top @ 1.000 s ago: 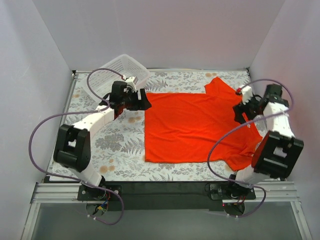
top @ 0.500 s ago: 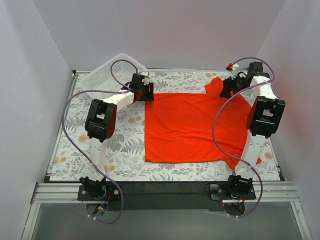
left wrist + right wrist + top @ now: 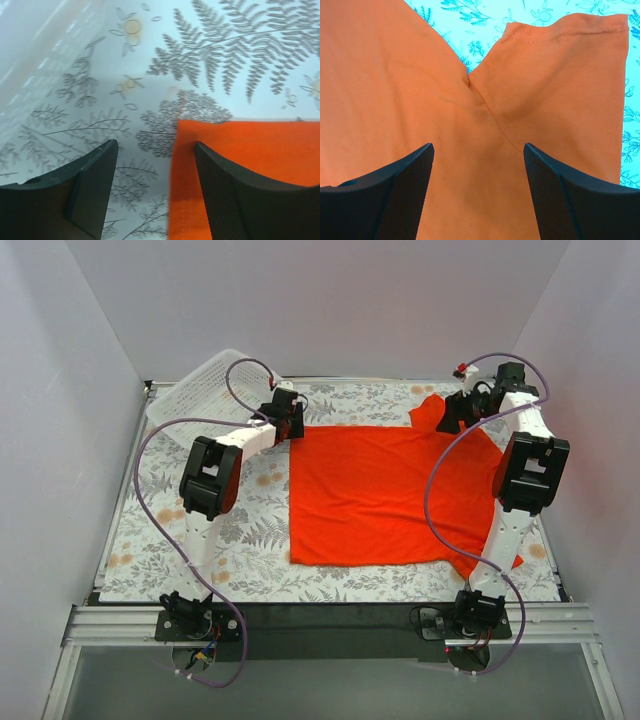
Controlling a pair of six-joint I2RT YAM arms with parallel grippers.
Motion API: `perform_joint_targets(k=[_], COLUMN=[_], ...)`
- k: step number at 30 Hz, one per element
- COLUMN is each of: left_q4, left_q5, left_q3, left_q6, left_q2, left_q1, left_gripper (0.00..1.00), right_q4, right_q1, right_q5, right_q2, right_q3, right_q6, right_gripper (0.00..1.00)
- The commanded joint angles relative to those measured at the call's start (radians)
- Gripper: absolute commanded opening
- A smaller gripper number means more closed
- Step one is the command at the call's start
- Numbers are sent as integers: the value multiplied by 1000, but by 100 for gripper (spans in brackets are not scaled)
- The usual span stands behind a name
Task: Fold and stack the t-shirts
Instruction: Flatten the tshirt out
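The orange-red t-shirt (image 3: pixel 385 490) lies spread flat on the fern-patterned table, hem at the left, sleeves at the right. My left gripper (image 3: pixel 293 428) is open over the shirt's far-left hem corner (image 3: pixel 210 137); one finger is over the cloth, the other over bare table. My right gripper (image 3: pixel 450 418) is open above the far sleeve's armpit seam (image 3: pixel 470 82), with the sleeve (image 3: pixel 560 85) just beyond it. Neither holds anything.
A white lattice basket (image 3: pixel 215 390) leans at the far-left corner, just behind the left arm. The near sleeve (image 3: pixel 480 558) hangs toward the front right. Grey walls close in on three sides. Bare patterned table (image 3: pixel 220 530) lies left of the shirt.
Both arms stretched out to the far side a second ago. In the last half second the left gripper shifted slightly at the hem corner; the right gripper hardly moved.
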Motion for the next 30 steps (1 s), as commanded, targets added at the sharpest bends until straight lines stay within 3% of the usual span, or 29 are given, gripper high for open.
perform_joint_targets(k=[1,4,11,16,19,25,30], left_q4=[4,55,27,74,91,61,27], left_q5=[-153,-202,-153,107,174,215,162], left_q3=[-93,-180,-152,-195,-191,-131,-78], left_q6=[-33,-33,-38,2,-3,-13,-29], left_q2=[-88,-140,-153,-213,-226,-171,-119], left_q1=[12,26,69,66,66,66,66], left_gripper=[59,63,65,65,66,64,57], right_q4=[37,43,49,47,49,53,90], right_q1=[-2,0,0,1,1,8,20], right_q5=[-35,-37,-24,-15,-26,-81,-119], right_q2=[-17,-28,-51,-49,-31,49,119], right_q3=[-14,-31,-57,-45,-14,106,201], right_q6=[17,19,2,-13,-12,54,154], right_gripper=[66,66,66,66,67,66,65])
